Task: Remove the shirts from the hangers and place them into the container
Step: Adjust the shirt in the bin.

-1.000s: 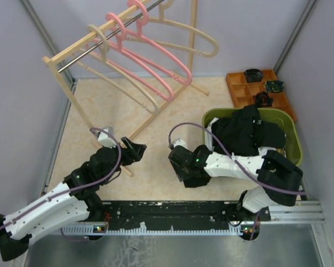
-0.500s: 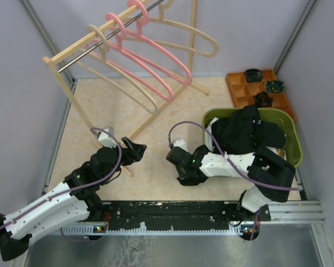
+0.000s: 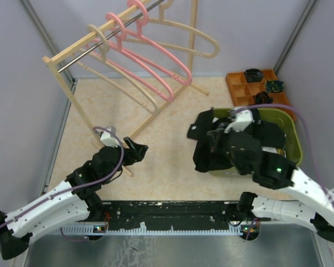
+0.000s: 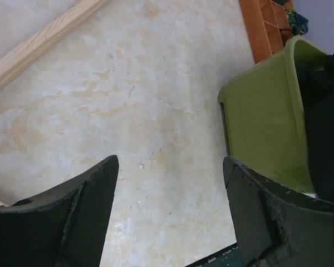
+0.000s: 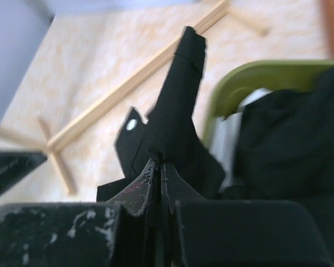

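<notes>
Right gripper (image 5: 157,167) has its fingers pressed together on a narrow strip of the black shirt (image 5: 181,89), apparently a cuff with a pale button showing, held up just outside the left rim of the container (image 5: 250,75). Most of that shirt hangs in the air from the gripper, its loose cloth dangling by that same left rim toward the table. Left gripper (image 4: 171,167) hovers well to the left of the container, fingers spread wide and holding nothing. All four hangers (image 3: 156,61) are bare on the rack, far beyond and left of the container, so this looks like the final tidying. The risk is the thin pinch: so little cloth between the fingers could slip free as it is carried in.
</notes>
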Available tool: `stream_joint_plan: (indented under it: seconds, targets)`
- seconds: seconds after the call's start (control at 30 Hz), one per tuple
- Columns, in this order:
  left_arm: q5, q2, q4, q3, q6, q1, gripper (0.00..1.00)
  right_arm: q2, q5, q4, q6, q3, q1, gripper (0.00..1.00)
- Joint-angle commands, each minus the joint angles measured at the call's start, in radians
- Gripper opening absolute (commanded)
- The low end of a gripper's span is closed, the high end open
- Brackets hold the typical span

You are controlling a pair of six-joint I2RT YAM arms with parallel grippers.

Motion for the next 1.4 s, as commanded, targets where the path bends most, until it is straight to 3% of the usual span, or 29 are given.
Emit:
stream_joint_plan:
  seconds: [0.0, 0.13, 0.2, 0.33, 0.47, 0.63, 0.8, 0.87, 0.9, 1.0, 1.1, 1.37]
  targets:
    - [0.019, 0.005, 0.056, -0.010, 0.015, -0.003, 0.81, -0.071, 0.400, -0.317, 0.061, 0.087, 0.004, 0.00]
    - [0.032, 0.035, 0.068, 0.000, 0.018, -0.003, 0.81, -0.046, 0.463, -0.496, 0.147, 0.120, -0.028, 0.00]
    - [0.034, 0.045, 0.068, 0.008, 0.022, -0.003, 0.81, -0.015, 0.434, -0.524, 0.168, 0.102, -0.103, 0.00]
    - [0.037, 0.043, 0.065, 0.011, 0.022, -0.004, 0.81, 0.082, 0.122, -0.425, 0.004, 0.046, -0.463, 0.00]
    - [0.029, 0.023, 0.044, 0.008, 0.019, -0.003, 0.81, 0.210, -0.111, -0.323, -0.113, 0.020, -0.705, 0.00]
    - [0.022, -0.008, 0.032, -0.009, 0.003, -0.003, 0.81, 0.441, -0.352, -0.267, -0.162, 0.028, -0.836, 0.00]
    - [0.020, -0.011, 0.027, -0.004, 0.014, -0.003, 0.81, 0.518, -0.458, -0.175, -0.122, -0.026, -0.877, 0.04]
    - [0.014, -0.011, 0.019, -0.002, 0.015, -0.004, 0.82, 0.480, -0.417, -0.134, -0.072, -0.055, -0.876, 0.06]
    - [0.015, -0.013, 0.020, -0.003, 0.014, -0.004, 0.82, 0.442, -0.395, -0.125, -0.047, -0.065, -0.877, 0.10]
    - [0.016, -0.014, 0.021, -0.007, 0.019, -0.004, 0.82, 0.279, -0.376, -0.105, -0.038, -0.060, -0.877, 0.35]
    - [0.013, -0.010, 0.027, -0.011, 0.031, -0.004, 0.82, 0.190, -0.452, -0.116, -0.113, 0.001, -0.877, 0.58]
    - [0.030, 0.012, 0.059, -0.018, 0.020, -0.003, 0.82, 0.198, -0.610, -0.326, -0.140, 0.211, -0.877, 0.69]
